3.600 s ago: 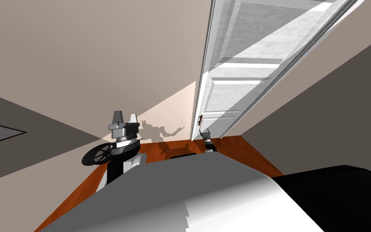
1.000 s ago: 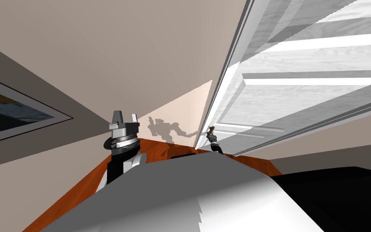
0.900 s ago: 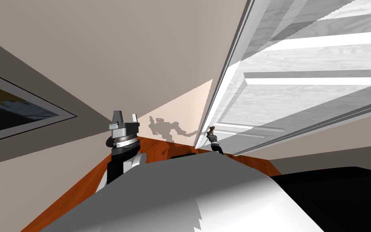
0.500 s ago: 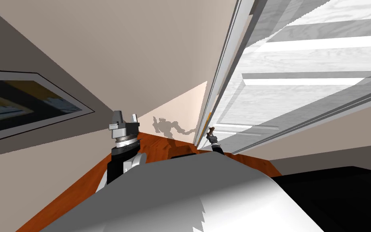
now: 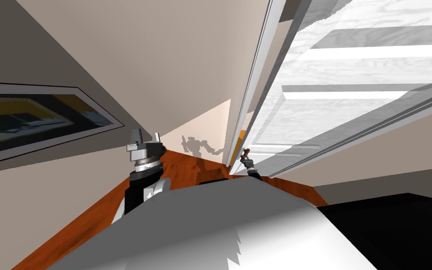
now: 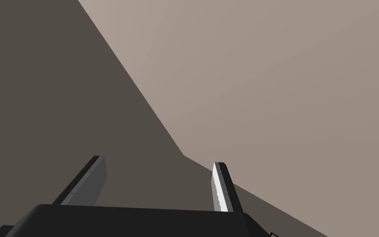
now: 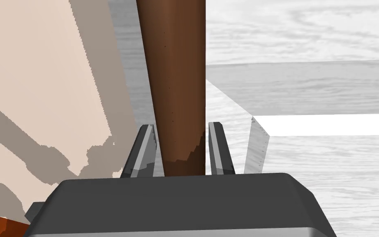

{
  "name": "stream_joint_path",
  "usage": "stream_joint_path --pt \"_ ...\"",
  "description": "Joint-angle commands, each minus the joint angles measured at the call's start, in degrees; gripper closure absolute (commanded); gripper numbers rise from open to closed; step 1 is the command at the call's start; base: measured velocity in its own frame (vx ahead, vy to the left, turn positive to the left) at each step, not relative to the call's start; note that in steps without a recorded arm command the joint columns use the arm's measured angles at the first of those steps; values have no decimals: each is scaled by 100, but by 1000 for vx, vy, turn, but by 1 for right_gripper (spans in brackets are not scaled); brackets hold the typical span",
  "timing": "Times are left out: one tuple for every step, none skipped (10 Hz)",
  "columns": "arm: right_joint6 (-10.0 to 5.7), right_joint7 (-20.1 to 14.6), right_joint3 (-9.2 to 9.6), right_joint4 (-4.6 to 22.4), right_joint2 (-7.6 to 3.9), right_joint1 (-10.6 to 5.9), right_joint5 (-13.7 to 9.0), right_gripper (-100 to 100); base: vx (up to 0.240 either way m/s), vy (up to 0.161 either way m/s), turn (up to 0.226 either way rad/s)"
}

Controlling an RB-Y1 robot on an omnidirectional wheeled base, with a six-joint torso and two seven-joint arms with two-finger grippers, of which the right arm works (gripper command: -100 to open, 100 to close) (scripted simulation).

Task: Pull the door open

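A white panelled door (image 5: 351, 108) stands ajar at the right of the head view, its edge swung off the white frame (image 5: 250, 89). Its brown handle (image 7: 176, 82) runs between the fingers of my right gripper (image 7: 181, 142), which is shut on it; in the head view that gripper (image 5: 246, 153) sits at the door's lower edge. My left gripper (image 5: 144, 138) is raised at the left, away from the door. Its fingers (image 6: 221, 187) stand open with nothing between them.
A beige wall (image 5: 163, 65) lies left of the door, with a framed picture (image 5: 32, 119) further left. The floor (image 5: 182, 171) is red-brown wood. A thin orange strip (image 5: 242, 137) shows through the gap at the door's edge. A black area (image 5: 398, 225) lies at the lower right.
The door has swung further off its frame and the gap at its edge has widened. My view has turned, bringing the framed picture further in. The right gripper stays on the handle.
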Motion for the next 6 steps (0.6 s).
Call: stream_joint_path --pt "-91 -113 83 8 -66 55 61 100 -255 -60 148" --pt "-140 -174 126 5 -112 89 95 100 -210 -43 123" --pt "-190 -237 170 2 -160 124 130 100 -199 -27 126" --pt "-241 -299 215 -1 -208 158 165 100 -214 -35 107" --pt "-310 -385 276 -5 -274 206 213 100 -257 -61 133" --pt "-349 -434 311 -8 -310 233 239 100 -222 -64 130"
